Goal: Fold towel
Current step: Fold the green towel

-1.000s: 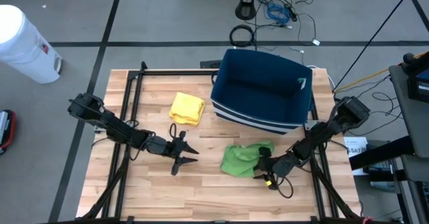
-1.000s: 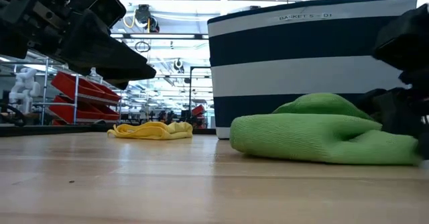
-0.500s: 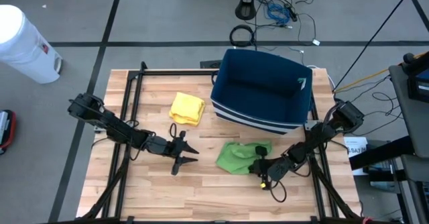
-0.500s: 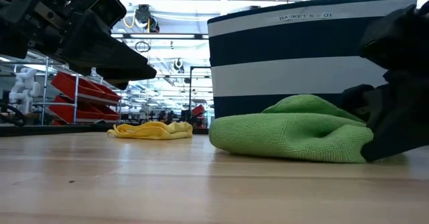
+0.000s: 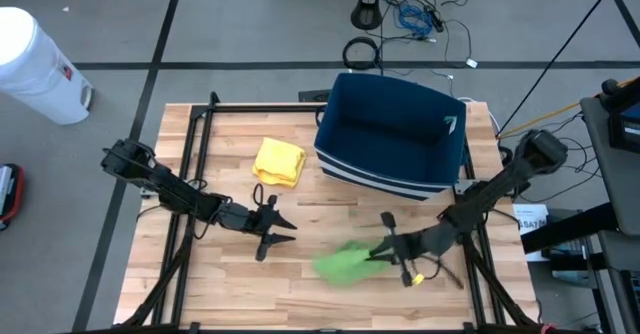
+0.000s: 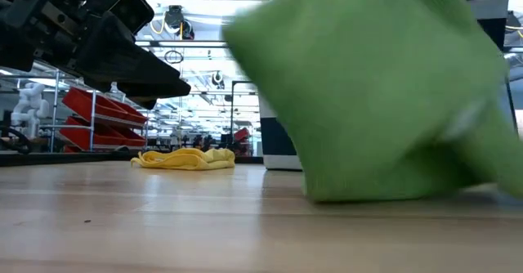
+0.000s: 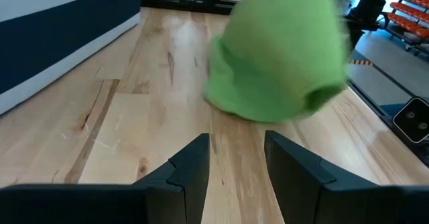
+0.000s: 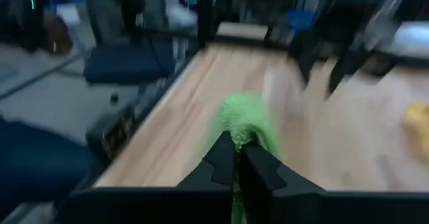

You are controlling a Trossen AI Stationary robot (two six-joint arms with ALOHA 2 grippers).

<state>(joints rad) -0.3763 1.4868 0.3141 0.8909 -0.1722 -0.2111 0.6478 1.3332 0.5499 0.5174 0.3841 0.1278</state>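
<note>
Near the front middle of the counter (image 5: pixel 230 284) we see the right tool (image 5: pixel 374 255) pinched shut on one edge of the green towel (image 5: pixel 338 265), which trails from its 2 fingers as a blurred bunch low over the wood, in front of the blue basket (image 5: pixel 390 134) and well apart from it. From the level view the towel fills much of the right half of the frame, its lower edge at the counter surface. In the right wrist view the 2 dark fingers (image 8: pixel 221 158) meet with green cloth between them. Our left tool (image 5: pixel 283 232) sits at the counter's left centre, pointing toward the towel, its 2 fingers partly spread and holding nothing; in its own wrist view the towel hangs just ahead of the fingertips without touching them. Beside the basket's left wall lies a yellow cloth (image 5: pixel 279 161), folded, well apart from both tools.
</note>
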